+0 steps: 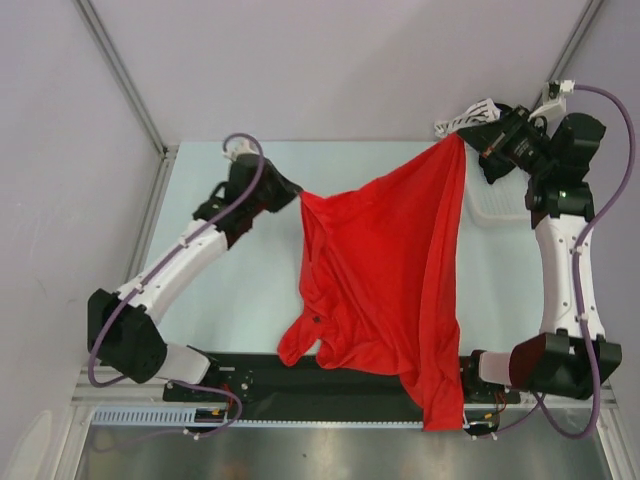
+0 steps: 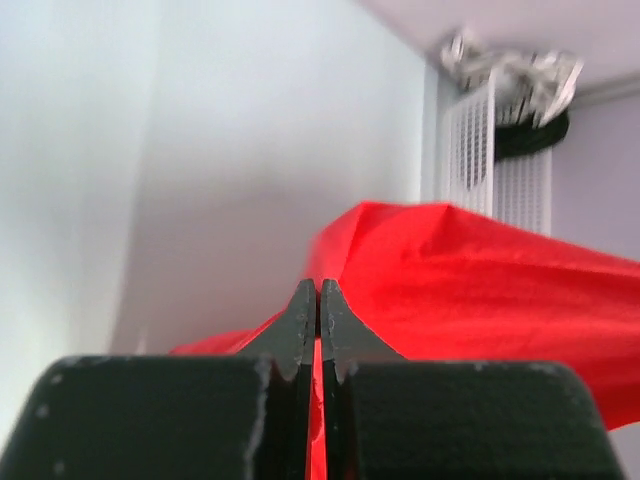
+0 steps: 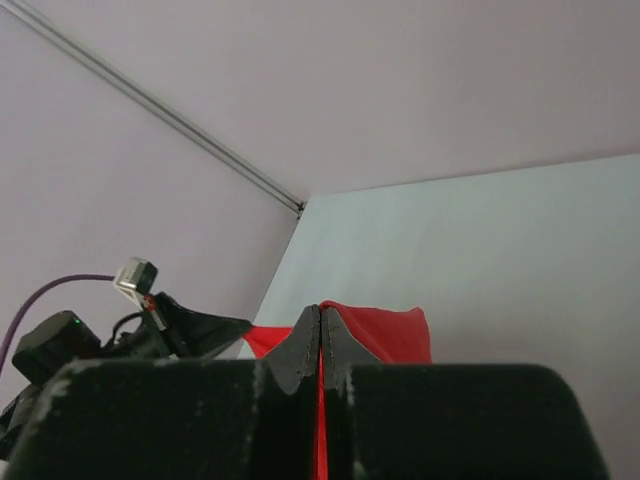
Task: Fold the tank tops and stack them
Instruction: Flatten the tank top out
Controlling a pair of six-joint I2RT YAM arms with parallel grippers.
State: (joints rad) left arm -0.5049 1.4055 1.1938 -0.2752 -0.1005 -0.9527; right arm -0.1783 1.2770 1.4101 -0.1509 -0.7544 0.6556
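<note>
While both claws are pinched shut on cloth, the red tank top (image 1: 390, 250) hangs stretched between them above the desk (image 1: 230, 290). The left claw (image 2: 318, 297) has its two dark fingers pressed together with a thin line of red fabric caught in the seam between them. From its tip the cloth spreads away ahead and to its right in a taut, ridged sheet. The right claw (image 3: 320, 322) is likewise clamped on a red edge, with a small peak of fabric rising just beyond its fingertips.

Seen from above, the right claw holds the garment's farther corner and the left claw holds another corner closer to the arm bases. The upper edge runs as a slanting line from one to the other. Below the left claw a bunched lobe of fabric sags in loose folds; whether it touches the desk cannot be told. Below the right claw a long tail drops past the near edge of the desk, over the black base rail (image 1: 300, 385).

A white mesh basket (image 2: 495, 160) stands ahead of the left claw, past the far end of the cloth and close behind the right claw.
</note>
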